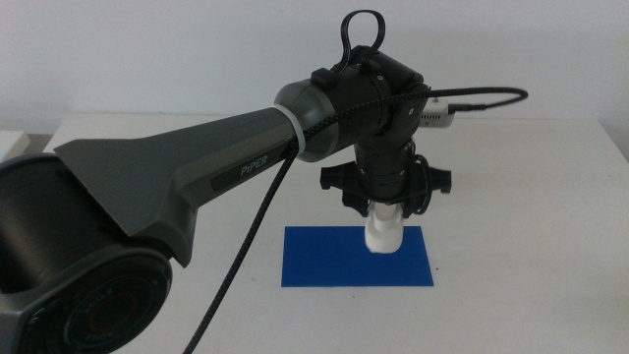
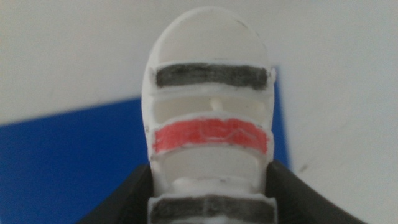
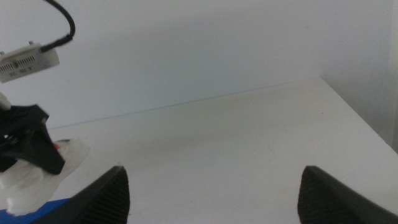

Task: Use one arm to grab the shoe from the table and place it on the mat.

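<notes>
Clamped on the shoe (image 2: 208, 134) at its heel end, the left gripper (image 1: 385, 208) hangs over the mat just right of its centre. Seen in the middle view, the shoe's long axis runs nearly vertical, heel down, its tip at or just above the blue surface; contact cannot be told. Well apart above the table (image 3: 249, 137), the right gripper (image 3: 214, 193) waits with jaws spread wide.
</notes>
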